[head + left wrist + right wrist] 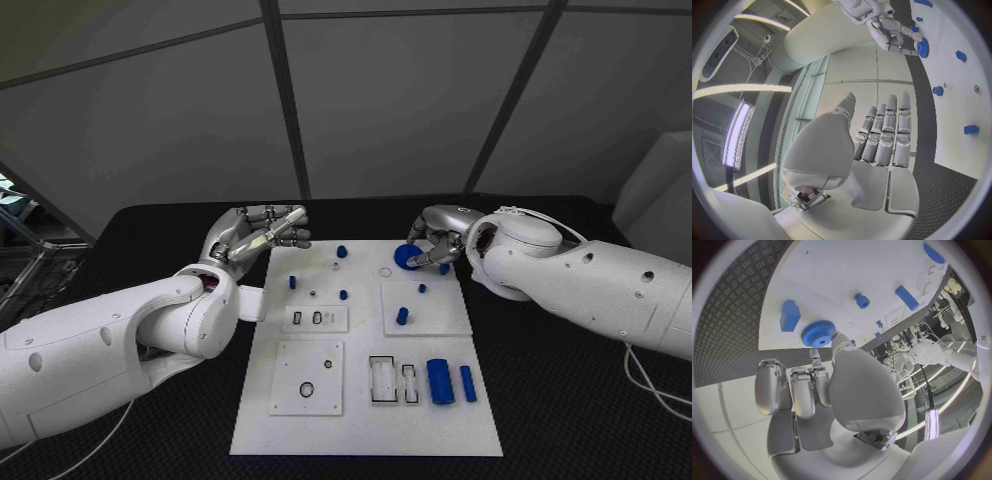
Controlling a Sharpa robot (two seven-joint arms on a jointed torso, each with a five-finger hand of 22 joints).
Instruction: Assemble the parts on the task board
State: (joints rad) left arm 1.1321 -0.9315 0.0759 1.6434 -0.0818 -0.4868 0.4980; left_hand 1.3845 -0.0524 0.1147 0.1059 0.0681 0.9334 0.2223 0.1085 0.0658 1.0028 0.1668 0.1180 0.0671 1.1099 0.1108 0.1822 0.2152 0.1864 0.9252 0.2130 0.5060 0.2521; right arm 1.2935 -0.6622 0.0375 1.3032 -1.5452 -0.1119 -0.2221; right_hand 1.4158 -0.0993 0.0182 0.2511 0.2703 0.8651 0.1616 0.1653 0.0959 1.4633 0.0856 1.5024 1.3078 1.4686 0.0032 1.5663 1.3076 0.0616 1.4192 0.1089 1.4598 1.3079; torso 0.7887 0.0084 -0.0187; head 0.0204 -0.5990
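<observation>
Gear [407, 257] pinched in right hand [437, 240] at board's [361, 420] far edge, best lowered level; left hand [257, 236] hovering, fingers straight, holding nothing

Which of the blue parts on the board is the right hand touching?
The toothed blue gear at the task board's far edge; the right hand pinches it. The other blue parts lie untouched.

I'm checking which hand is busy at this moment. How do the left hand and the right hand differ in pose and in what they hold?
The right hand pinches a blue gear at the task board's far edge; the left hand holds nothing. The right hand's fingers curl onto the gear, while the left hand's fingers lie straight, side by side. The right hand is over the board; the left is beside it. Both are silver.
</observation>
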